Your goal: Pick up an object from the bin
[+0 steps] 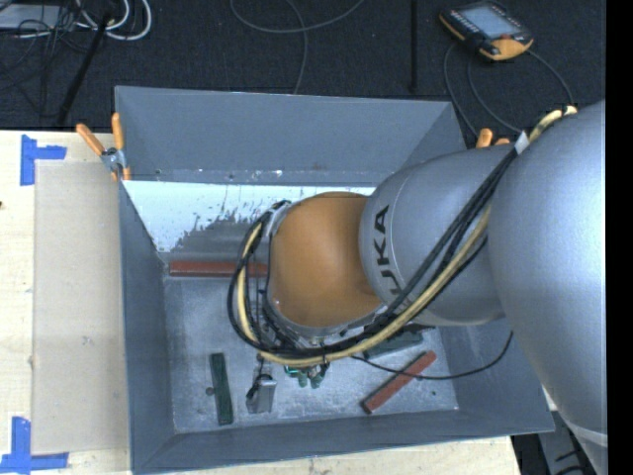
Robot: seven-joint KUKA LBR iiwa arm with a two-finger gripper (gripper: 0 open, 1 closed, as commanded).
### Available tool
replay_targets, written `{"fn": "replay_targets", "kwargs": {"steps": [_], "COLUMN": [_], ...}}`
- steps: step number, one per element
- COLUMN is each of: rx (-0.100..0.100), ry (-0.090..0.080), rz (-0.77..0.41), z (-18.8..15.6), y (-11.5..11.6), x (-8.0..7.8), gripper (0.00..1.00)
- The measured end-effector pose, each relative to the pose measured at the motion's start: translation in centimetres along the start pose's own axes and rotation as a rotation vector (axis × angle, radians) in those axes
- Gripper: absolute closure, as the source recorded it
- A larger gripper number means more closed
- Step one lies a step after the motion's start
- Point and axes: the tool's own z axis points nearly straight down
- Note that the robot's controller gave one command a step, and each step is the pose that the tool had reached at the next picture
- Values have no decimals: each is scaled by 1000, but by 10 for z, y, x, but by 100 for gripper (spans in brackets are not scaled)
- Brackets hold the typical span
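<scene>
Nearest candidate: a dark green flat bar [220, 389], lying flat at the front left of the bin [146, 364] floor. It is judged stiff, light and thin. With so low a profile on metal it may slip, so a hold across its narrow width near mid-length looks best. The gripper [263, 392] hangs just beside it, to the view's right. Whether the jaws stand apart or together cannot be told. A red-brown stick [398, 381] lies well apart, front right.

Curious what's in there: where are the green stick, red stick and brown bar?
green stick [221, 389], camera view, its middle
red stick [399, 382], camera view, its middle
brown bar [205, 267], camera view, its visible middle
</scene>
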Motion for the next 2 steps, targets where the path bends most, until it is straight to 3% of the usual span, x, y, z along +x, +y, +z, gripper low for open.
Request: {"fn": "replay_targets", "kwargs": {"steps": [1, 2], "rx": [0, 0], "ry": [-7, -1], "rz": [-107, -255], "z": [23, 54], "y": [16, 64], "x": [-3, -1], "gripper": [0, 100]}}
